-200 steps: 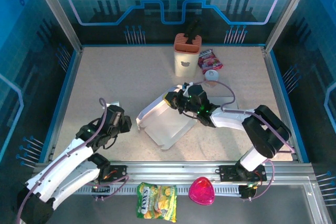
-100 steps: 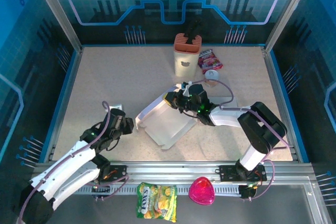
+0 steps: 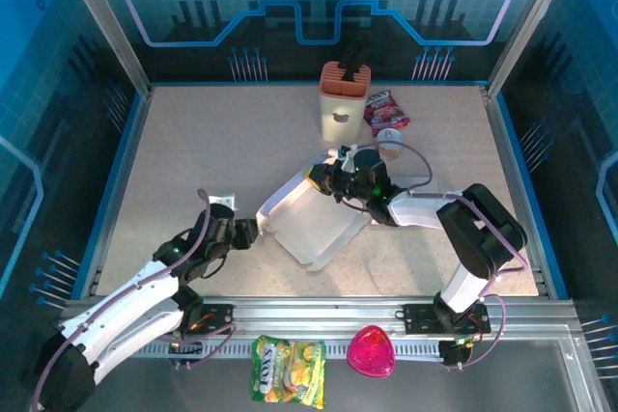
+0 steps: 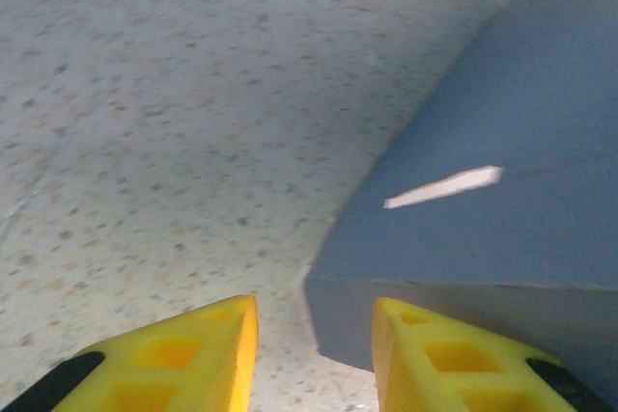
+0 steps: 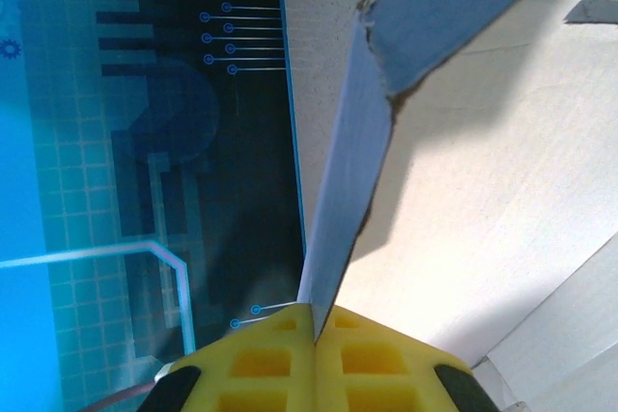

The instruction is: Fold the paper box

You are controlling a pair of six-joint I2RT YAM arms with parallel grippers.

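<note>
Broadly, the table point(image 3: 193, 142) carries the paper box point(image 3: 311, 229) near its centre, a little toward the near edge in the top view. The box lies open and flat, turned like a diamond. Its raised side flap runs from about 7–8 o'clock to 1–2 o'clock, and this seems to be the long axis, though the tray is close to square. The open side faces up.

The right gripper point(image 3: 333, 180) is at the 12 o'clock corner of the box. In the right wrist view the right gripper point(image 5: 316, 320) has its jaws pressed together on a thin upright wall of the paper box point(image 5: 483, 190), so this arm holds the box in place.

The left gripper point(image 3: 246, 232) is the free one, just beside the 9 o'clock corner of the box, and it points toward 3 o'clock. From this gripper the box lies straight ahead, at 3 o'clock. In the left wrist view the left gripper point(image 4: 314, 311) shows a narrow gap between the jaws and nothing inside. The grey corner of the paper box point(image 4: 502, 190) stands just past the fingertips, slightly toward the right finger — whether it touches cannot be told.

The coming move probably depends on this: the flap edge crosses the gripper's line at an angle, not squarely.
</note>
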